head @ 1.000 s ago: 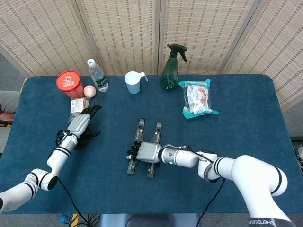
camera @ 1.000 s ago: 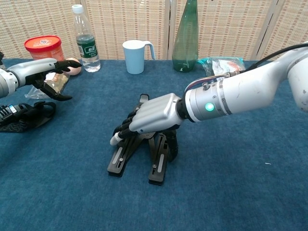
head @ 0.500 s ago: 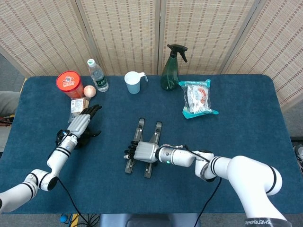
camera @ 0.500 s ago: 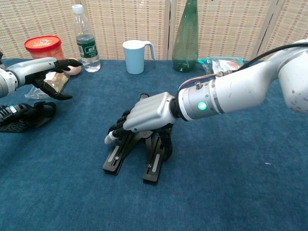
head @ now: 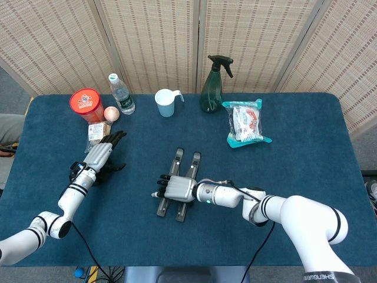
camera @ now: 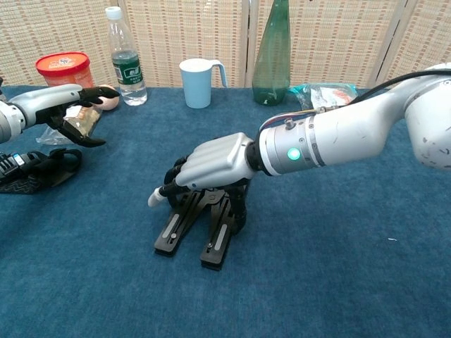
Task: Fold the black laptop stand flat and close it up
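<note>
Head view first: the black laptop stand (head: 175, 190) lies near the middle of the blue table (head: 306, 153), its 2 rails running almost side by side. The right hand (head: 174, 188) is down on top of it, palm over the rails, dark fingers curled toward the left rail. Over at the left, the left hand (head: 101, 154) hovers with fingers spread, holding nothing, just above a black object on the cloth. Along the back edge: a red-lidded tub (head: 86, 104), a water bottle (head: 121, 94), a white cup (head: 166, 103), a green spray bottle (head: 213, 85) and a snack packet (head: 246, 122).

Chest view now: the right hand (camera: 204, 165) presses over the top of the laptop stand (camera: 201, 225), fingers wrapped down around the left rail, 1 pale fingertip poking out leftward. The 2 rails sit a little apart, flat on the table (camera: 338, 267). The left hand (camera: 74, 105) hangs open at the far left, fingers apart, above the cloth.
</note>
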You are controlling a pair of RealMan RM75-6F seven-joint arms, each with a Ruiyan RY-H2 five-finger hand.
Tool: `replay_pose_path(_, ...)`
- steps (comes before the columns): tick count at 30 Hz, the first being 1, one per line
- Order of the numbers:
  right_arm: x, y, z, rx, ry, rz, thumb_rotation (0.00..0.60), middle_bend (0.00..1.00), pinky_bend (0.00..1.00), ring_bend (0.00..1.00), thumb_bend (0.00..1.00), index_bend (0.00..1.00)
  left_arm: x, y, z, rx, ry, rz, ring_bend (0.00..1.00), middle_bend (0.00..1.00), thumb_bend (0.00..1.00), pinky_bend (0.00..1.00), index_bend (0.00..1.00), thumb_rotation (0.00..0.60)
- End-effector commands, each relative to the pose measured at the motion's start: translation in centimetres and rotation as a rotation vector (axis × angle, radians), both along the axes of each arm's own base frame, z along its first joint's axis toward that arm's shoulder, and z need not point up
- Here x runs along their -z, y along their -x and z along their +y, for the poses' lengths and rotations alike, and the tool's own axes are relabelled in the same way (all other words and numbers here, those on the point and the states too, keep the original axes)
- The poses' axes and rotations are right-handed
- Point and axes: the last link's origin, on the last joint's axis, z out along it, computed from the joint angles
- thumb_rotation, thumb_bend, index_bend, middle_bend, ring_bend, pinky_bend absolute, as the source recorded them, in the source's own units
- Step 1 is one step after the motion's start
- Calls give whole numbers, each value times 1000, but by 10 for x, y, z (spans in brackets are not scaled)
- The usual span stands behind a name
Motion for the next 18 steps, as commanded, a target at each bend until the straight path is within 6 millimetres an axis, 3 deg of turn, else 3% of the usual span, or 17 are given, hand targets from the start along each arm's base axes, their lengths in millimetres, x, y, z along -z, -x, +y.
replay_pose_path(1, -1, 1, -1, 0, 1, -22, 600, 343, 0, 0, 48, 171, 1, -1, 0, 3, 2, -1, 0, 4, 234, 4, 0, 600)
replay_pose_path(15, -5, 4, -2, -9, 4, -105, 600, 550, 0, 149, 158, 430, 4, -4, 0, 9, 8, -1, 0, 4, 234, 4, 0, 600)
replay_pose_path(18, -6, 5, -2, -8, 5, -113, 600, 567, 0, 169, 167, 449, 5, -5, -1, 11, 10, 0, 0, 4, 234, 4, 0, 600)
